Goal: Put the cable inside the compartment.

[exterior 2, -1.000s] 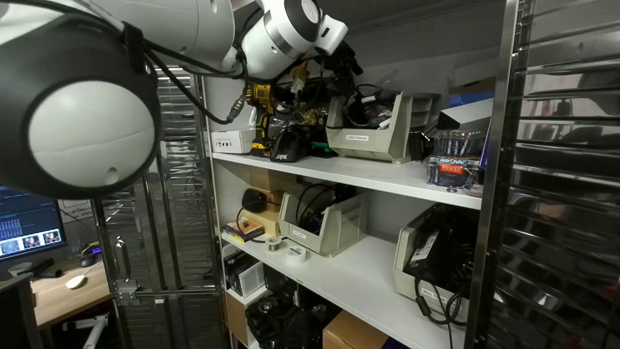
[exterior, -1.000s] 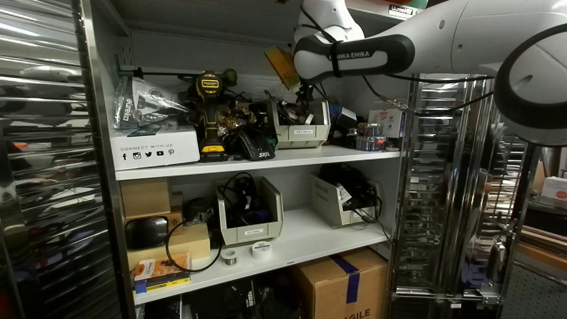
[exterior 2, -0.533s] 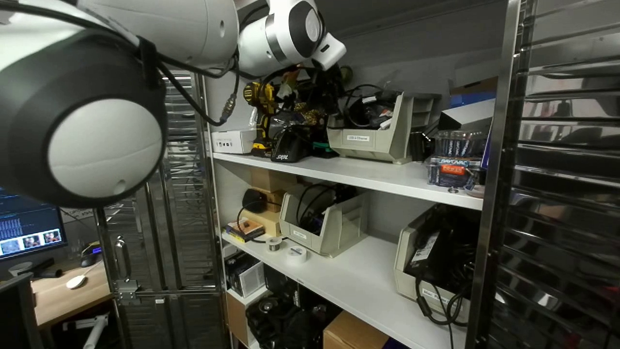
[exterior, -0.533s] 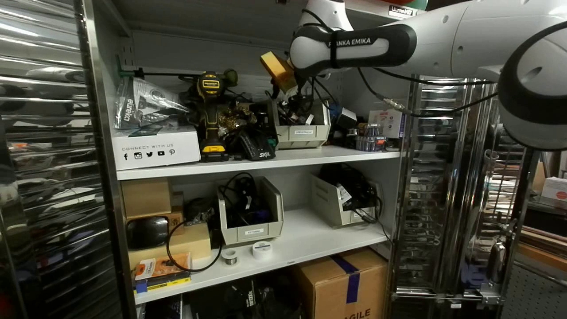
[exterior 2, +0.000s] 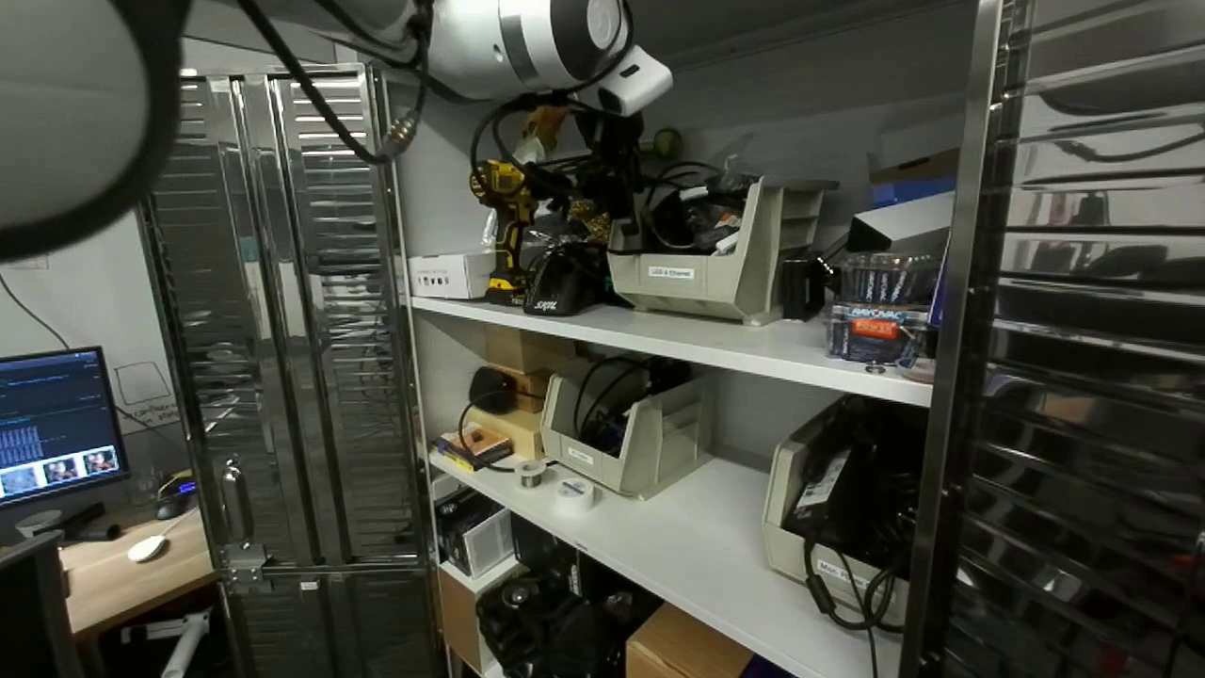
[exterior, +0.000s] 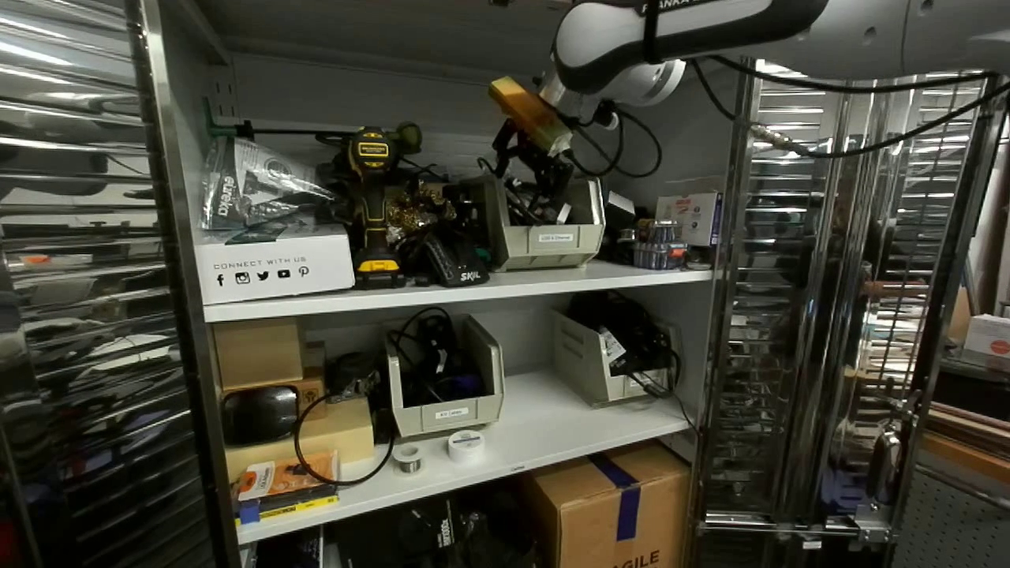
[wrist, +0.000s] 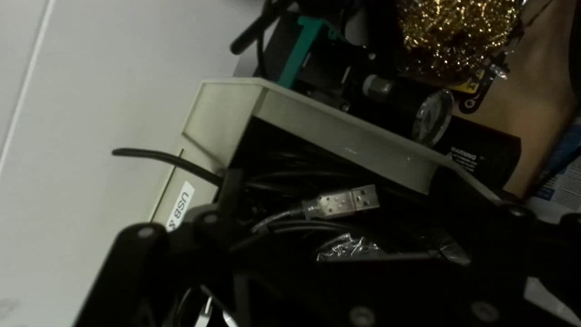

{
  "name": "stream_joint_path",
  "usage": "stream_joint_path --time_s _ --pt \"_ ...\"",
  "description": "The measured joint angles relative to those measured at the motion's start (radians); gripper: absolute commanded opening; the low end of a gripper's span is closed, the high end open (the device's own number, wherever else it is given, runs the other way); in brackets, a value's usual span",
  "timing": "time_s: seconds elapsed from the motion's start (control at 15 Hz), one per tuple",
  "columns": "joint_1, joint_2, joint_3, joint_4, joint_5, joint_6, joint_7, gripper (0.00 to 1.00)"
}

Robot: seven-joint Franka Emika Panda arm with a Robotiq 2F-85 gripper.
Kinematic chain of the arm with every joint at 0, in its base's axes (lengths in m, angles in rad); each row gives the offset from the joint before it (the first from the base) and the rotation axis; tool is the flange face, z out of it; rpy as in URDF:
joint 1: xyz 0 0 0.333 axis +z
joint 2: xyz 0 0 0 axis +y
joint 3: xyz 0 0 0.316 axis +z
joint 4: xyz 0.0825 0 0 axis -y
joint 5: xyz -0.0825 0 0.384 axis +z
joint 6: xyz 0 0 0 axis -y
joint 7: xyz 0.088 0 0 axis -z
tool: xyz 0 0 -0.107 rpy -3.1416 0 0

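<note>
The grey bin labelled USB & Ethernet (exterior: 552, 249) stands on the upper shelf. It is full of dark cables and shows in an exterior view (exterior 2: 680, 288) and in the wrist view (wrist: 308, 111). A clear USB plug (wrist: 340, 202) lies on top inside it. A black cable end (wrist: 159, 155) sticks out over the bin's front wall. My gripper (exterior: 536, 162) points down into the bin. In the wrist view my gripper (wrist: 338, 181) has its fingers wide apart, with the USB plug showing between them. Its lower parts are dark, so contact is unclear.
A yellow drill (exterior: 375, 205) and a black SKIL item (exterior: 454, 256) stand beside the bin. Battery packs (exterior 2: 880, 330) stand on its other side. Two more cable bins, the A/V bin (exterior: 450, 414) and a power bin (exterior 2: 838, 565), stand on the shelf below. Metal doors flank the cabinet.
The arm has shifted, and the gripper now shows clearly at the bin. The USB & Ethernet bin has slid a little toward the shelf's front edge.
</note>
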Motion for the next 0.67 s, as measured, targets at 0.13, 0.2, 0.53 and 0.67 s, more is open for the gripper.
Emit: stream_joint_path --time_s 0.13,0.2,0.53,0.67 --pt "-0.057 -0.063 0.025 -0.089 0.007 0.02 -0.046 1.0" --pt "-0.078 -0.094 0.026 -0.139 -0.005 0.057 -0.061 1.0" --pt "-0.085 -0.259 -0.098 -0.405 -0.061 0.344 -0.08 1.0" --pt "-0.042 -0.333 -0.204 -0.515 -0.08 0.495 -0.081 1.0"
